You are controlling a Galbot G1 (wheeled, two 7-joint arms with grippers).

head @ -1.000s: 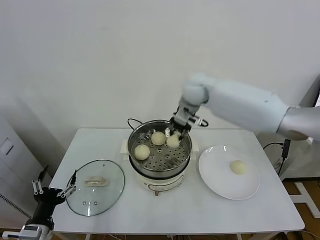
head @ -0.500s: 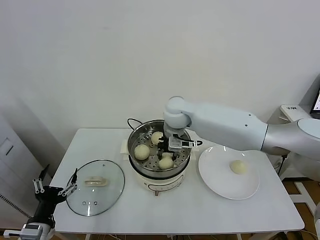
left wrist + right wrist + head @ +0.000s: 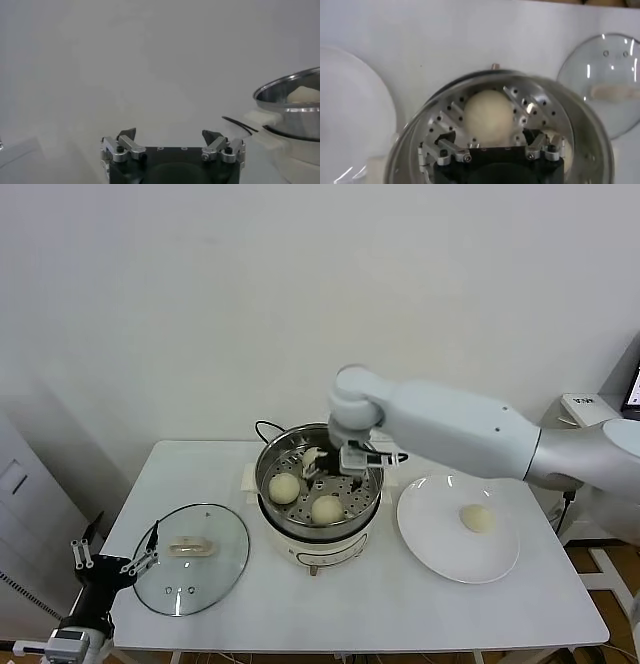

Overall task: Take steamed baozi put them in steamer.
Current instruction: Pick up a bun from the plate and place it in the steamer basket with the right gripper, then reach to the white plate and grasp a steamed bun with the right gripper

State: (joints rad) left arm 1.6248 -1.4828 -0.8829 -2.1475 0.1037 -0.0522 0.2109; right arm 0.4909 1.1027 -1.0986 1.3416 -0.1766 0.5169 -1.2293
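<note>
The steel steamer (image 3: 268, 461) stands mid-table on its white base. Two baozi (image 3: 284, 488) (image 3: 327, 510) lie in full sight in it, and a third (image 3: 311, 457) at the back is partly hidden by my right gripper (image 3: 328, 469). That gripper hangs open and empty just over the basket's back. In the right wrist view its open gripper (image 3: 490, 137) sits just short of one baozi (image 3: 489, 116) on the perforated floor (image 3: 452, 112). A fourth baozi (image 3: 476, 518) lies on the white plate (image 3: 430, 539). My left gripper (image 3: 112, 552) is parked open, raised at the table's left corner.
The glass lid (image 3: 190, 559) with its white handle lies flat left of the steamer. A black cord (image 3: 262, 427) loops behind the pot. In the left wrist view the open gripper (image 3: 170, 135) faces the wall, with the steamer's rim (image 3: 287, 95) beside it.
My right gripper carried a baozi down into the front of the steamer, let it go, and has drawn back up toward the basket's rear, open. The left arm stayed put.
</note>
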